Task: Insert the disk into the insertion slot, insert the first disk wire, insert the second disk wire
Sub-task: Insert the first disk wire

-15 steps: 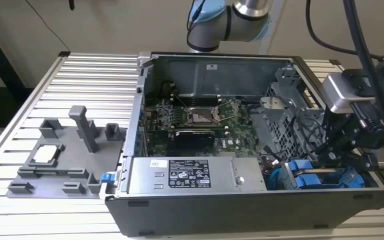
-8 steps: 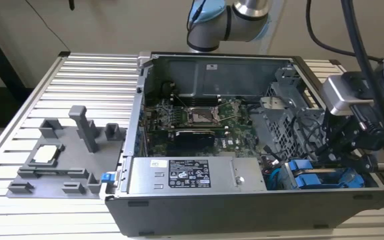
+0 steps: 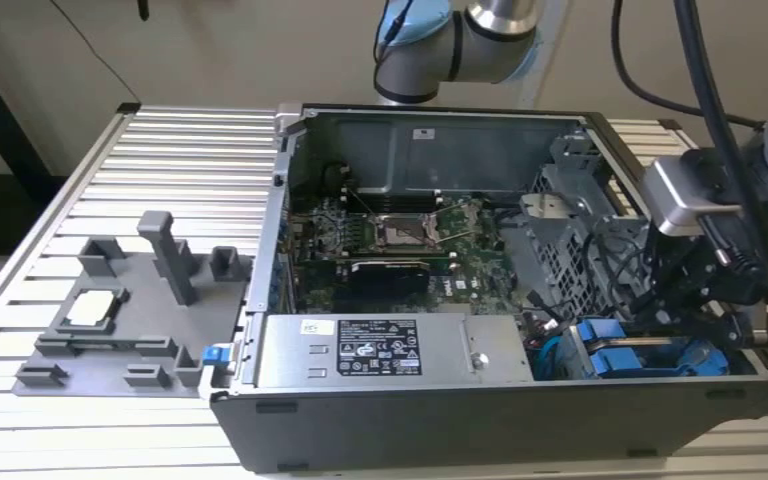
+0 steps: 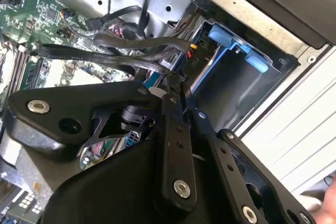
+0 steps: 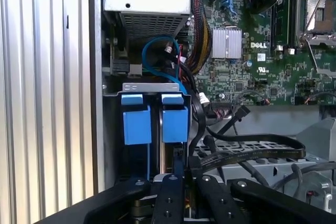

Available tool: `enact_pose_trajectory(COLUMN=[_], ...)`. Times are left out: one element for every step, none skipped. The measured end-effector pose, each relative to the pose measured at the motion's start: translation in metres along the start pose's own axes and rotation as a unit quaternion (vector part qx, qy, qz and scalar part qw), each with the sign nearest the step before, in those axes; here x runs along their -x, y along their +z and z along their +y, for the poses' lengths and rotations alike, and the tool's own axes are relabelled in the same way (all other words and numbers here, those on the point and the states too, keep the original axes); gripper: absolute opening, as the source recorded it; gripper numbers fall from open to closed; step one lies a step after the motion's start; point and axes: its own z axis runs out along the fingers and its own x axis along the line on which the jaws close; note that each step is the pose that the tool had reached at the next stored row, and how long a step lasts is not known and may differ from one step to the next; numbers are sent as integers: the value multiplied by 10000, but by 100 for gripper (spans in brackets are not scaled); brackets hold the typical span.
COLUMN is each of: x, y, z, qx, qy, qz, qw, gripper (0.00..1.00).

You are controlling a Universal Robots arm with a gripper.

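The disk (image 5: 175,124) is sitting on edge, pushed into the insertion slot (image 5: 152,86), and its bright blue plastic end and long silver metal edge are showing. The slot, a narrow grey metal bay with upright walls, is standing in a corner of the computer case (image 5: 96,77), near its side wall.

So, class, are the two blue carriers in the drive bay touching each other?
Apart. The first wrist view shows a dark gap between one blue carrier and the second blue carrier, side by side.
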Motion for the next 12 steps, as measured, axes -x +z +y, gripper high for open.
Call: enact_pose_trajectory(x=[-1, -1, -2, -2, -2, -3, -3, -3, -2, -3, -3, -3], y=[6, 10, 14, 15, 16, 16, 17, 18, 19, 18, 18, 19], z=[0, 0, 0, 0, 0, 0, 0, 0, 0, 0, 0, 0], qx=[0, 0, 0, 0, 0, -1, -1, -1, -1, 0, 0, 0], qy=[1, 2, 2, 3, 3, 3, 3, 3, 3, 3, 3, 3], qz=[0, 1, 1, 2, 2, 2, 1, 0, 0, 1, 1, 1], qw=[10000, 10000, 10000, 10000, 10000, 10000, 10000, 10000, 10000, 10000, 10000, 10000], gripper=[16, 16, 16, 16, 16, 16, 16, 16, 16, 16, 16, 16])
